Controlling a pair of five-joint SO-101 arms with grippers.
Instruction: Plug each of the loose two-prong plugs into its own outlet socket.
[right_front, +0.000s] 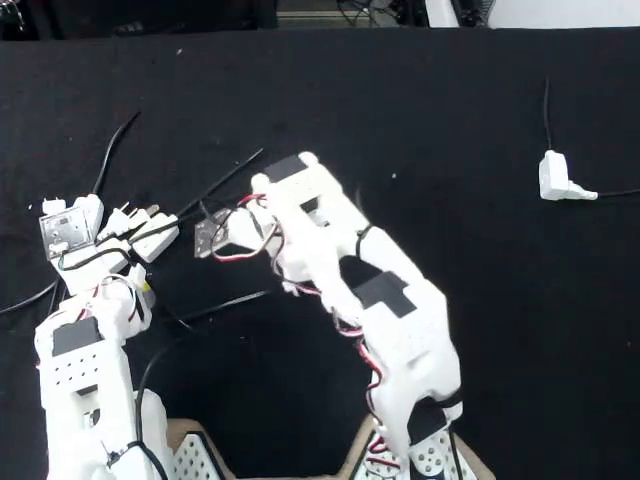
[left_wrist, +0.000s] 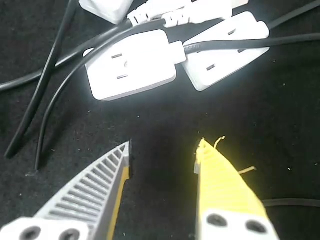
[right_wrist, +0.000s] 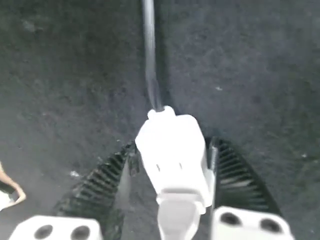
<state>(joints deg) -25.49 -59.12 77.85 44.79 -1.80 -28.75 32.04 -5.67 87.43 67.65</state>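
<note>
Gripping a plug near two sockets

The left gripper (left_wrist: 162, 150) is held with jaws apart over the table (left_wrist: 280, 150), near a socket (left_wrist: 132, 65) and a second socket (left_wrist: 225, 47) just beside it. The right gripper (right_wrist: 171, 145) is shown with jaws clamped on a plug (right_wrist: 172, 160). A lone plug (right_front: 555, 178) is seen lying far right, well apart.

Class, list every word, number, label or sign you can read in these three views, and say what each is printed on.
None can be read. The two outlet sockets show only bare slots; the white connector in the right gripper and the loose plug on the table carry no legible print.
</note>
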